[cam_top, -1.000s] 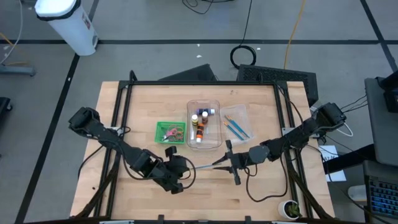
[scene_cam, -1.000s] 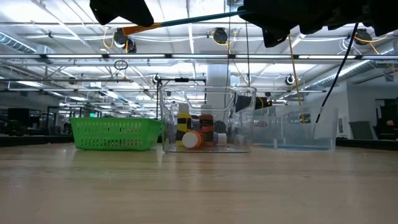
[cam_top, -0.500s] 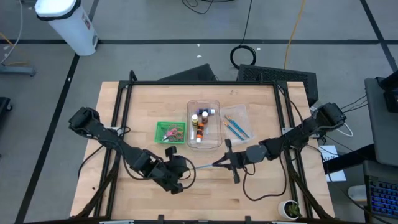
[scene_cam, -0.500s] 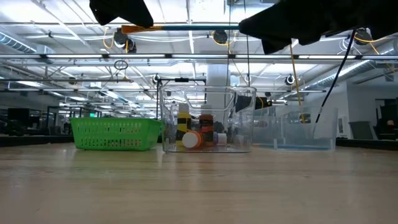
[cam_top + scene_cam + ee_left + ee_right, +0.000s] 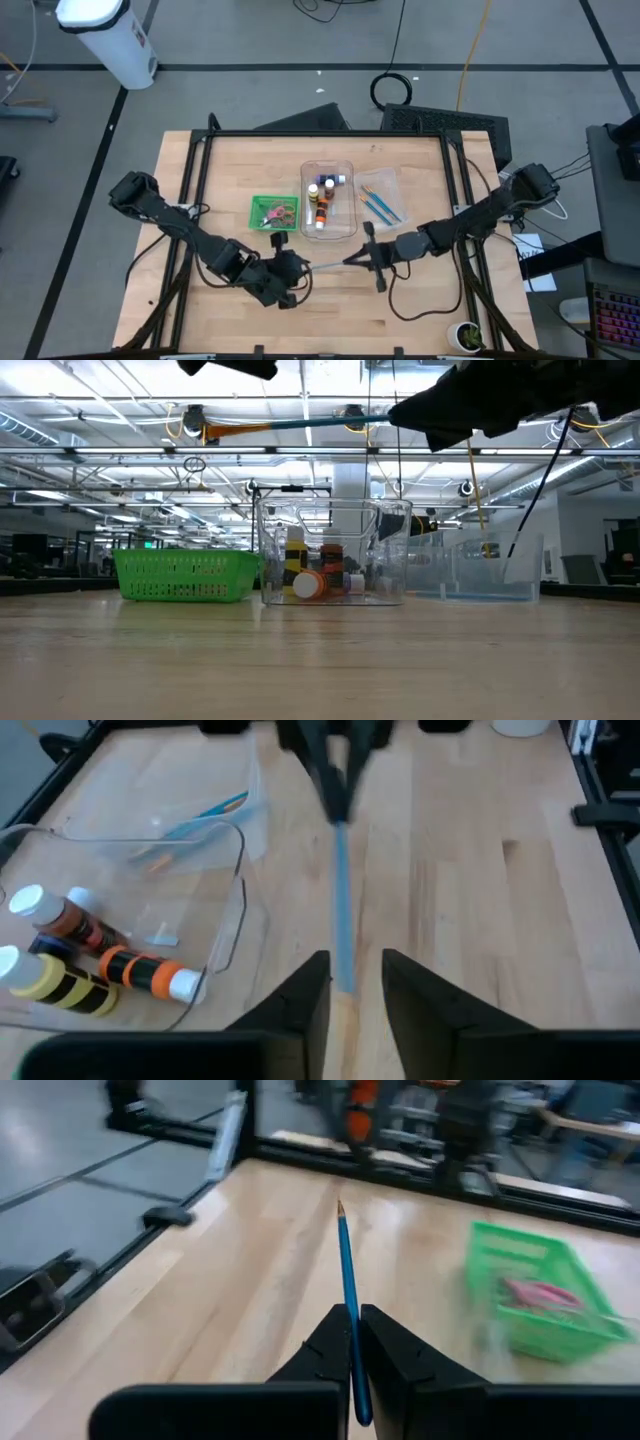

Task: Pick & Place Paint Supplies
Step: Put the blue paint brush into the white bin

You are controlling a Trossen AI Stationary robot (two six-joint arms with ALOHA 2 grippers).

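Blue, thin and straight, the brush (image 5: 348,1295) hangs above the wooden table (image 5: 420,310) at lower centre of the high view. We find the right gripper (image 5: 352,1342) pinching it; the left gripper (image 5: 345,982) fingers stand slightly parted around its far end.

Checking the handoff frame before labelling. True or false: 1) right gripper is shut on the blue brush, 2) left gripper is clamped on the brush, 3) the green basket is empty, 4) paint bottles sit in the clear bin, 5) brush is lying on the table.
1. True: the right gripper is shut on the blue brush.
2. False: the left gripper is open around the brush's end.
3. False: the green basket holds scissors.
4. True: paint bottles lie in the clear bin.
5. False: it is held above the table.
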